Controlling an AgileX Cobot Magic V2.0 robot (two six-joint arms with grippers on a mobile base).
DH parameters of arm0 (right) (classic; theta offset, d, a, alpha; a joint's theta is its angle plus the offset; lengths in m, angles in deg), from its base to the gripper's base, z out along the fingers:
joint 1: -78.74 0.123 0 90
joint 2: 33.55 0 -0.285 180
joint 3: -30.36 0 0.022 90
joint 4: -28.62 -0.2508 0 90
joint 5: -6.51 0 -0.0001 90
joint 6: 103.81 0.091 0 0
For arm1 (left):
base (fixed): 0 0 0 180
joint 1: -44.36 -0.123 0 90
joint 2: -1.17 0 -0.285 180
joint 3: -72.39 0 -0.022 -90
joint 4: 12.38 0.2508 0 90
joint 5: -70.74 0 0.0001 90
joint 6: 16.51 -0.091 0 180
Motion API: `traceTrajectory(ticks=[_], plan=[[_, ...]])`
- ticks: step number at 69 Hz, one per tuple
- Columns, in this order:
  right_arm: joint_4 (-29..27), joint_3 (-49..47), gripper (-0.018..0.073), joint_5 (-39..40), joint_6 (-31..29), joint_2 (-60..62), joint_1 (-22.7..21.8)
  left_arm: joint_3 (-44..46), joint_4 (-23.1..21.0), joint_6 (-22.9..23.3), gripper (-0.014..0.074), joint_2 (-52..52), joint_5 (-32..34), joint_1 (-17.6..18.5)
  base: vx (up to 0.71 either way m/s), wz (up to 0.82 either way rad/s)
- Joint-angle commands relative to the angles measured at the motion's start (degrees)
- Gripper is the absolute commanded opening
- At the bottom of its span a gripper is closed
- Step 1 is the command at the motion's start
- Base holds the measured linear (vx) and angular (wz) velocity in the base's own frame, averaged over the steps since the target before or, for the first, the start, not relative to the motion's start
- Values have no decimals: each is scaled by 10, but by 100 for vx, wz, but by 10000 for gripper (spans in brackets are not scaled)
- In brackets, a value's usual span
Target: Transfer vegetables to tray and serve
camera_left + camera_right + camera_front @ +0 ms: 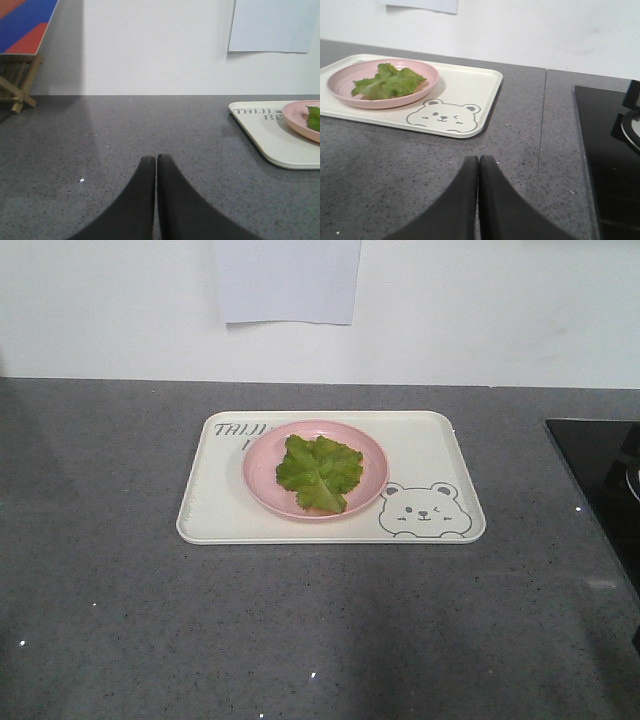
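A crinkly green lettuce leaf [320, 472] lies on a round pink plate [262, 472] that stands on the cream bear tray [430, 455] in the middle of the grey counter. The leaf [387, 81], plate [342, 80] and tray [465, 85] show at the upper left of the right wrist view. The tray's corner [260, 135] and the plate's edge [300, 117] show at the right of the left wrist view. My left gripper [156, 159] is shut and empty, left of the tray. My right gripper [478, 160] is shut and empty, in front of the tray's right corner. Neither gripper shows in the front view.
A black cooktop [600, 475] is set in the counter at the right, also in the right wrist view [605, 150]. A wooden stand with a red and blue board [20, 45] stands at the far left. A white wall with a paper sheet [288, 280] backs the counter.
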Motion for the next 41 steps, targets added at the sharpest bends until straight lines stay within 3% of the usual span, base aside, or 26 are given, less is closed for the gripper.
traceTrajectory(ticks=[1, 10, 18, 26, 41], plan=[[51, 16, -3, 71, 62, 25, 1, -13, -5, 6, -6, -8, 40, 0, 0, 0], [106, 48, -3, 79, 123, 65, -2, -13, -5, 6, -6, -8, 40, 0, 0, 0], [138, 76, -3, 87, 187, 100, -33, -13, -5, 6, -6, -8, 40, 0, 0, 0], [138, 90, -3, 102, 201, 102, -67, -13, -5, 6, -6, -8, 40, 0, 0, 0], [138, 90, -3, 103, 197, 102, -68, -13, -5, 6, -6, -8, 40, 0, 0, 0]])
